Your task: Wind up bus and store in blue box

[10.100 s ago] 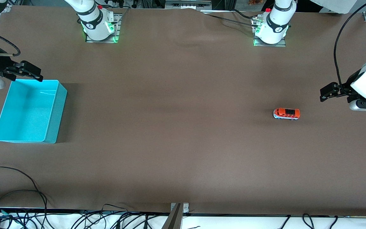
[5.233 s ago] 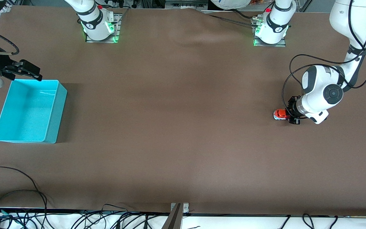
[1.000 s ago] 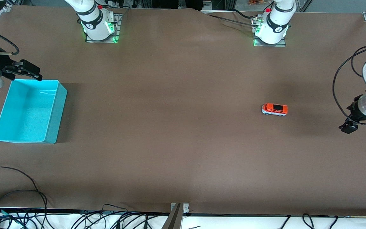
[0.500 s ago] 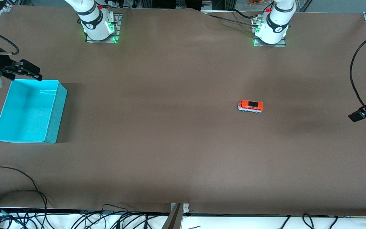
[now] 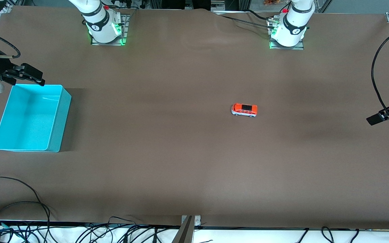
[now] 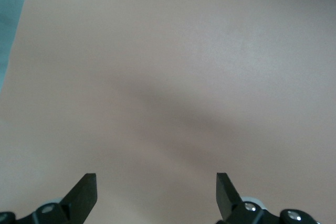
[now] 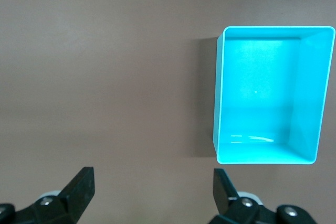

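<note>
**One bus loose on the worktop, one blue box, two pincers open and empty**

Count: one bus, one blue box, two arms, two pincers.

The bus sits upright on its wheels on the brown worktop, roughly mid-depth, somewhat toward the left arm's end. Orange-red top, dark roof panel, pale lower body. Nothing touches it.

The blue box rests at the right arm's end of the worktop, well apart from the bus. Open-topped; nothing seen inside it in either the front or the right wrist view.

Left pincer hangs over the worktop's edge at the left arm's end, well apart from the bus. Left wrist view shows its two fingertips spread wide over bare surface, holding nothing.

Right pincer hovers just by the box's farther rim. Fingers spread wide, empty.

Loose black cables lie along the nearest worktop edge.
</note>
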Motion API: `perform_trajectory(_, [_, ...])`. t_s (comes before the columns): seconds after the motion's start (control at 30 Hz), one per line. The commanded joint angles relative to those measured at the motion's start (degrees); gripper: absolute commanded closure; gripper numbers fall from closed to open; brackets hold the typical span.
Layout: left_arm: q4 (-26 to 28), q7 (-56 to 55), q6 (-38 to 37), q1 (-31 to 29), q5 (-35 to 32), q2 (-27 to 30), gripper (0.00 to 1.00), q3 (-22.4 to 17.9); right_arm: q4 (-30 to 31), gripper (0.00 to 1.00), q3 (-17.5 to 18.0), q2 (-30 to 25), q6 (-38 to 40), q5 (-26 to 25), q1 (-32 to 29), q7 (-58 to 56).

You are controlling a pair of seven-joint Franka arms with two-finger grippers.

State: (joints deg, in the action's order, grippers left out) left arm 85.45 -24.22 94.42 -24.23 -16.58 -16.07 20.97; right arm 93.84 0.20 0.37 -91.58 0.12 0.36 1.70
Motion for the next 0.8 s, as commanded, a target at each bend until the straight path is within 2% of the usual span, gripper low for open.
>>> perform_trajectory(0.0, [-0.6, 2.1, -1.7, -0.6, 1.6, 0.4, 0.00, 0.2, 0.7, 0.00, 0.0, -1.2, 0.3, -1.0, 0.1, 0.3])
perform_trajectory(0.77, [-1.2, 2.0, -2.2, -0.4, 2.8, 0.3, 0.00, 1.3, 0.8, 0.00, 0.1, -1.2, 0.5, -1.0, 0.1, 0.4])
